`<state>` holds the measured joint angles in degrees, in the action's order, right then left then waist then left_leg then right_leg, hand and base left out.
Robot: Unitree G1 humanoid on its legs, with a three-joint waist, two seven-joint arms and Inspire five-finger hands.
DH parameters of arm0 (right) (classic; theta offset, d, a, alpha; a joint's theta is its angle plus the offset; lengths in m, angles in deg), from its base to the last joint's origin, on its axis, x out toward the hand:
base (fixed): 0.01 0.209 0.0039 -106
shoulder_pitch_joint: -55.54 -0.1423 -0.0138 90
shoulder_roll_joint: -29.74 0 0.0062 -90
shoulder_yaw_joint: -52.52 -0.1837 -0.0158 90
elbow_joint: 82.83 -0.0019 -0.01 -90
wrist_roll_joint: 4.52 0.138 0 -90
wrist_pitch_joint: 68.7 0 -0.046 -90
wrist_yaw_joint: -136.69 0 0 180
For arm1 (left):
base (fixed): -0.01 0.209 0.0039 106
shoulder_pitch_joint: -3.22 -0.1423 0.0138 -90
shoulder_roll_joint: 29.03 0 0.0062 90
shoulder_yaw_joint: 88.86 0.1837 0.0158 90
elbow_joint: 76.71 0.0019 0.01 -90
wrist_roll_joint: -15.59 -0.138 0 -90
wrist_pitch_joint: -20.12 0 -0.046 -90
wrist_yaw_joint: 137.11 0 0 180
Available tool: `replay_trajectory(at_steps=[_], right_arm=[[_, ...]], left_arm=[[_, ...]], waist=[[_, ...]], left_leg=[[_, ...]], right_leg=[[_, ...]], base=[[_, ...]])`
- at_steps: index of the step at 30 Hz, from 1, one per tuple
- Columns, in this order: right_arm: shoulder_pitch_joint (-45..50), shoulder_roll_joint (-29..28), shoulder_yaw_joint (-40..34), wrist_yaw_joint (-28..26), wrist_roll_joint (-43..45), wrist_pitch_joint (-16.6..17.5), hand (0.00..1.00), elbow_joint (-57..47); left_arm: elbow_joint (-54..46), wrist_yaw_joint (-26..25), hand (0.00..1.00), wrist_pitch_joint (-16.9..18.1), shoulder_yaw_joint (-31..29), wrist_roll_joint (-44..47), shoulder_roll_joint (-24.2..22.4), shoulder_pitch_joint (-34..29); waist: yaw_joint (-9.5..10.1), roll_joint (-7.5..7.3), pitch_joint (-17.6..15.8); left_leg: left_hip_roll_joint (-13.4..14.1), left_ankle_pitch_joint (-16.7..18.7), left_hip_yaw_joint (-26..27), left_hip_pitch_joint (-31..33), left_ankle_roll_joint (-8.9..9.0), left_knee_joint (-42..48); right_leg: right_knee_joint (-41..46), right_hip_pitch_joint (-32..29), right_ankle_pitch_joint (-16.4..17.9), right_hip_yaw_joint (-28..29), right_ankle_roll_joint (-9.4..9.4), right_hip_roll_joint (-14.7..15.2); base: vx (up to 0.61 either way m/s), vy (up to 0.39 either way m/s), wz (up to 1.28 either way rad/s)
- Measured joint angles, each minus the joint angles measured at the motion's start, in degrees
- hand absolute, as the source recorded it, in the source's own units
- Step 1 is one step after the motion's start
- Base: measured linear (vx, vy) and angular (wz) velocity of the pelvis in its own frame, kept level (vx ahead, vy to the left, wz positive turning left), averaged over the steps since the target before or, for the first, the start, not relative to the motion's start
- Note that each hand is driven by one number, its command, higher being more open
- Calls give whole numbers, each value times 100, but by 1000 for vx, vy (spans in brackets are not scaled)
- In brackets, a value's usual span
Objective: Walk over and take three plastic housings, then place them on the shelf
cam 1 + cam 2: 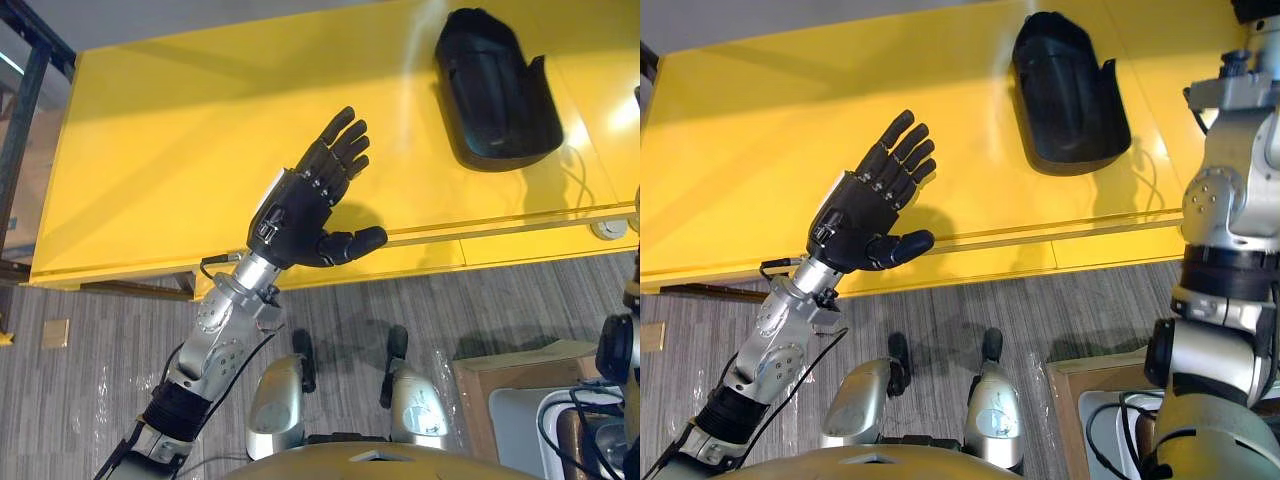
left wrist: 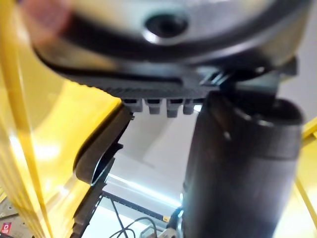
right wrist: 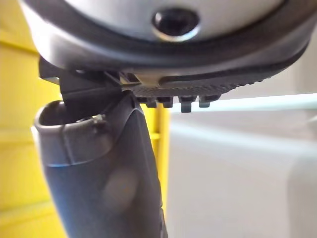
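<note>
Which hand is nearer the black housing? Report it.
Left, probably. The left hand hovers over the table, left of the housing; the right hand is raised higher, to its right.

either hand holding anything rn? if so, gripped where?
Nothing is held. The left hand is open above the yellow table, apart from the black plastic housing lying on it. The right hand also looks open and empty.
</note>
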<state>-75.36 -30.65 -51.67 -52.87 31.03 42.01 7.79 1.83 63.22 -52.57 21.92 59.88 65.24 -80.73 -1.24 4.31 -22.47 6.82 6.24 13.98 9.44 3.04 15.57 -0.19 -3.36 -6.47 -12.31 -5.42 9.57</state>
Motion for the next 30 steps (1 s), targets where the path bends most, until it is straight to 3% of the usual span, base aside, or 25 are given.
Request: replay_trajectory(at_steps=[3, 5, 7, 9, 14, 19, 24, 30], right_arm=[[1089, -361, -228, 76, -508, -19, 100, -422], [1777, -758, -399, 222, -804, -264, 100, -514], [2692, -1265, -565, 629, -1787, -562, 100, -656], [3393, -1622, -632, 694, -2181, -793, 100, -855], [4748, -2203, -758, 803, -2415, -872, 100, -1482], [4834, -2221, -677, 952, -2746, -854, 100, -1689], [4822, -2194, -317, 954, -2800, -855, 100, -1687], [4393, -1729, -201, 843, -2787, -850, 100, -1681]], left_arm=[[-134, 15, 100, -98, 168, -64, -219, -258], [-287, 23, 100, -178, 230, -191, -320, -400], [-526, 31, 100, -258, 295, -196, -415, -656], [-612, 32, 100, -270, 307, -201, -471, -900], [-695, 224, 100, -422, 182, -182, -522, -1509], [-718, 401, 100, -453, 90, -171, -455, -1422], [-718, 128, 100, -370, 153, -205, -330, -1120], [-719, -355, 100, -117, 157, -210, -239, -390]], waist=[[-89, -29, 370], [-121, -96, 583], [-163, -167, 739], [-211, -199, 790], [-389, -266, 976], [-383, -437, 974], [-424, -513, 920], [-584, -507, 359]], left_leg=[[-5, -107, 191, -222, 1, -218], [-13, -112, 226, -351, 11, -337], [-15, -142, 308, -596, 54, -544], [-25, -144, 380, -827, 68, -704], [-38, -132, 576, -1060, 99, -904], [-3, -85, 730, -767, 110, -766], [234, 135, 876, -375, 92, -104], [416, 518, 969, 131, 35, 654]], right_leg=[[-121, 107, -71, 23, -71, 16], [-203, 194, -69, 22, -73, 17], [-244, 323, -70, 29, -74, 14], [-283, 472, -62, 56, -84, 5], [-287, 519, -34, 186, -122, -2], [-210, 140, -38, 381, -134, -6], [-75, -164, -70, 593, -162, -109], [10, -476, -145, 798, -235, -174]], base=[[82, -12, -7], [66, -6, -10], [81, -4, -14], [65, 1, -22], [11, 4, -18], [-88, -24, -15], [-88, -33, -20], [-110, 0, -13]])
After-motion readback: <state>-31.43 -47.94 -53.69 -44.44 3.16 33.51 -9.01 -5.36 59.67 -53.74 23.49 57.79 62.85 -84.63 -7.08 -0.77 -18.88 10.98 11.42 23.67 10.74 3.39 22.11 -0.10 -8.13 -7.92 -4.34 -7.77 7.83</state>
